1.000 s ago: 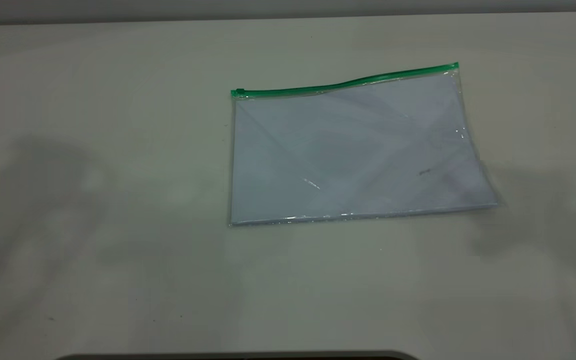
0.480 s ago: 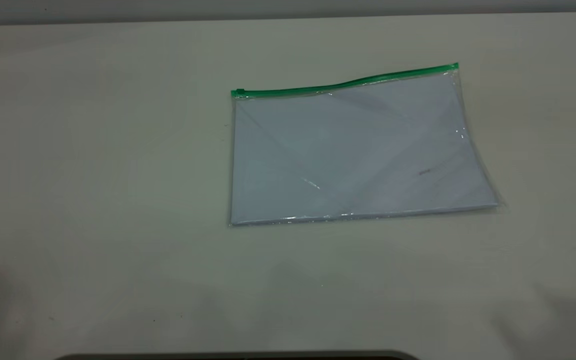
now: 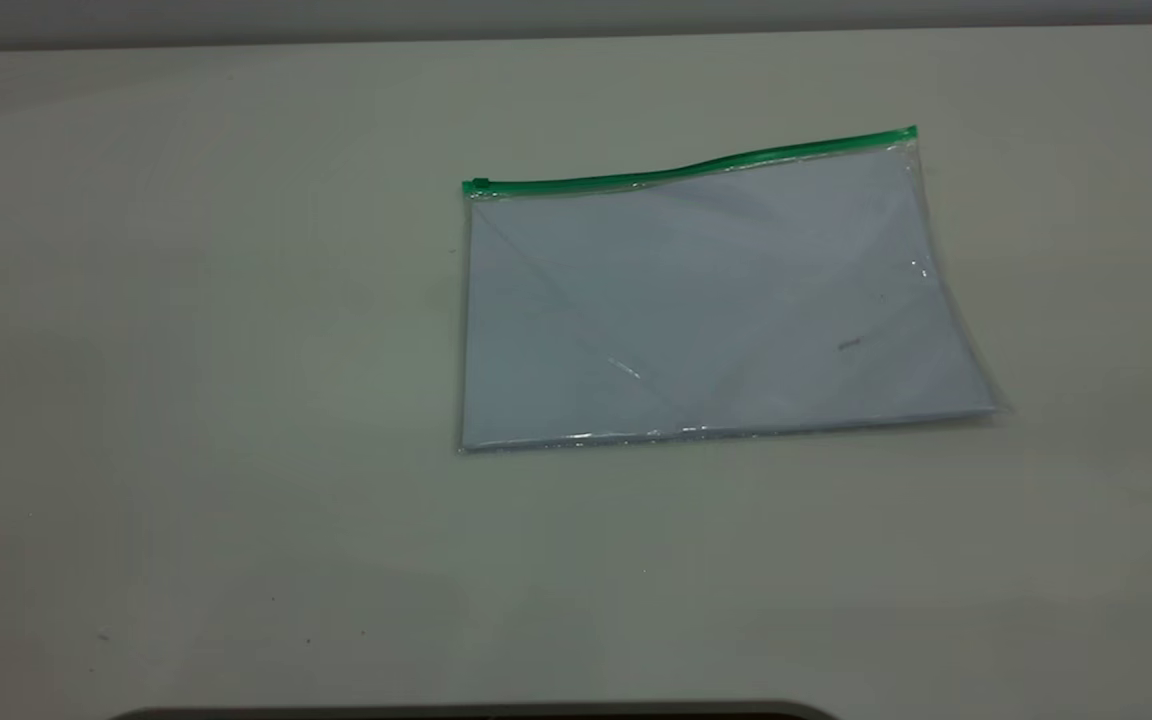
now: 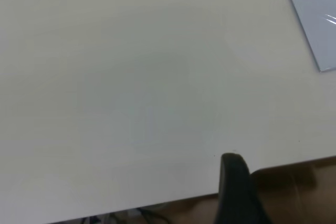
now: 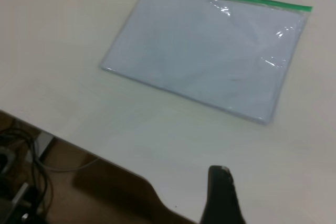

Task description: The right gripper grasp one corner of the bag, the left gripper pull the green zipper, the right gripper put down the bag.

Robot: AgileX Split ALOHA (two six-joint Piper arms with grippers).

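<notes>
Bag (image 3: 716, 300) flat on table (image 3: 236, 350), right of ctr

Bag (image 3: 716, 300): lying flat on the table, right of centre, clear plastic showing white sheets inside.
Green zipper (image 3: 696, 168): running along the far long edge, slider tab sitting at the left end.

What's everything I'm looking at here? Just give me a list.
bag: one, clear plastic with white paper inside, lying flat on the table, right of centre in the exterior view.
green zipper: one, bright green, along the bag's far long edge; slider tab at its left end.
table: one, off-white, under everything.
cables: several, dark, below the table edge in the right wrist view.
left gripper: one, black, near the table's edge, away from the bag.
right gripper: one, black, near the table's edge, away from the bag.
</notes>
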